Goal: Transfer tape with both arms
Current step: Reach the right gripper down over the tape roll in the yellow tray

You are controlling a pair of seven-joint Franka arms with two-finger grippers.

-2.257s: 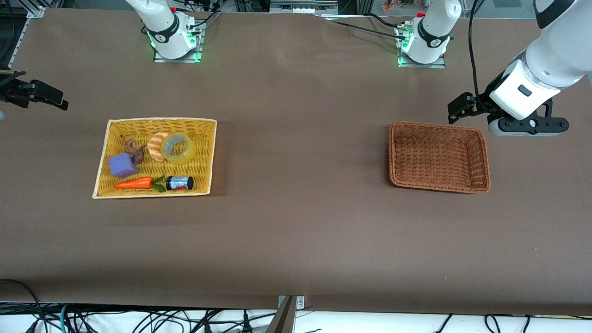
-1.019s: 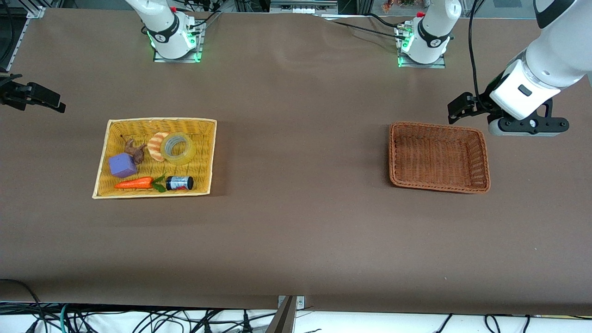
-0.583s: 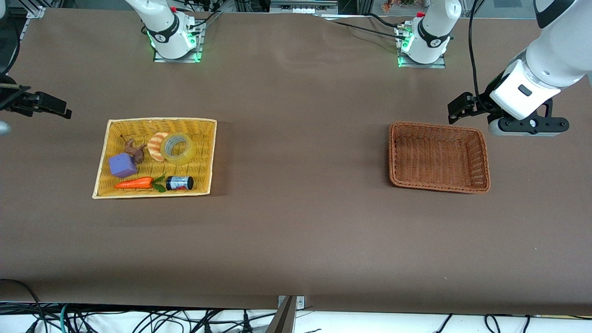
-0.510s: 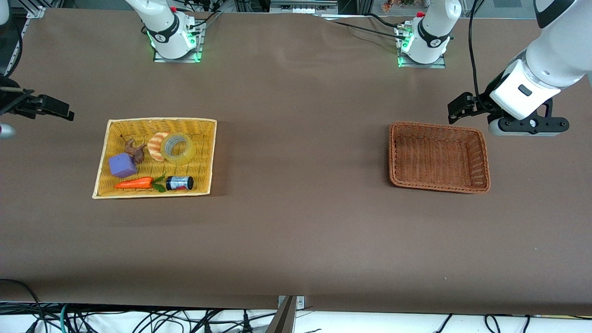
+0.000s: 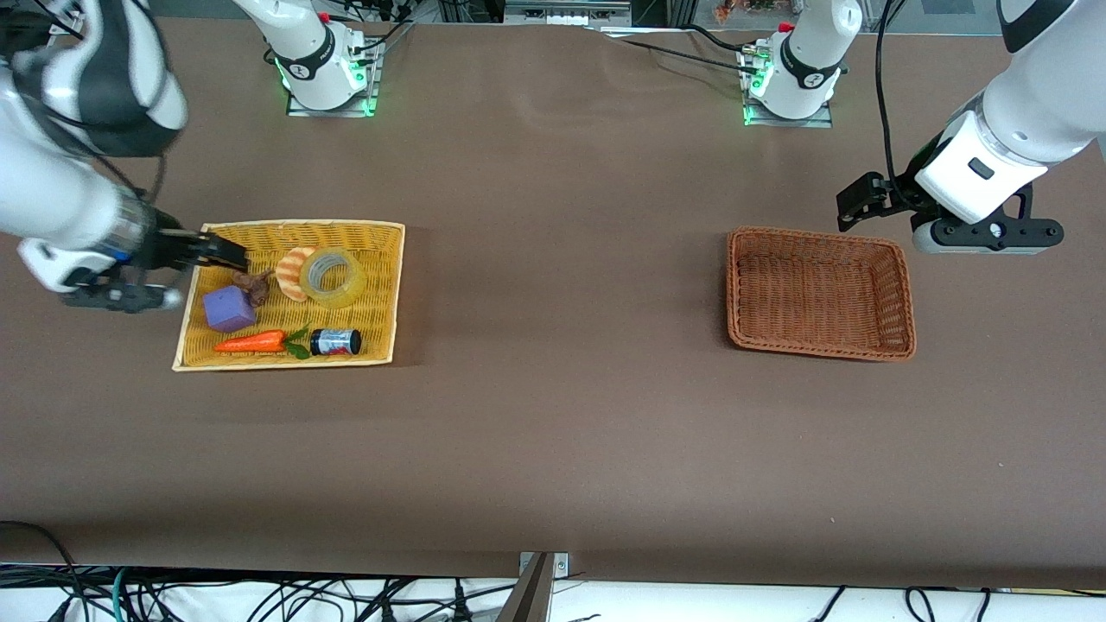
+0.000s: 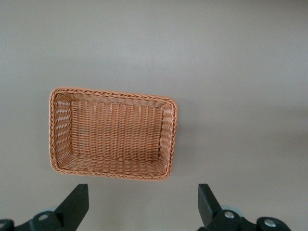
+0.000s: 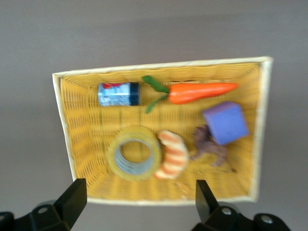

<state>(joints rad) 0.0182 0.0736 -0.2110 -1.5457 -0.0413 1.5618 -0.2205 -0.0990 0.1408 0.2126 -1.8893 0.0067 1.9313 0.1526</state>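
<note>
I take the yellow basket [image 5: 384, 285] as my landmark; it sits toward the right arm's end of the table. The tape [image 5: 331, 276] lies flat in it, in the part farther from the front camera, with the croissant [image 5: 294, 273] touching it on the side toward the right arm's end. In the right wrist view the tape [image 7: 134, 159] shows its grey core and nothing grips it. Also in the basket I see a brown figure [image 5: 251, 283] beside the croissant, a purple cube [image 5: 228, 309] just beside the figure, and nearer the front camera a carrot [image 5: 252, 342] with a small jar [image 5: 336, 342] lying at its leafy end. The right gripper [image 5: 226, 252] hangs over the basket's edge at the right arm's end, above the brown figure; in its own wrist view the gripper [image 7: 139, 201] has its fingers spread wide with nothing between them. The brown basket [image 5: 899, 294] stands well apart from the yellow basket, toward the left arm's end, and holds nothing. The left arm waits with its gripper [image 5: 857, 204] over the table just beside that brown basket; its wrist view shows the gripper [image 6: 142, 201] fingers wide apart and holding nothing.
</note>
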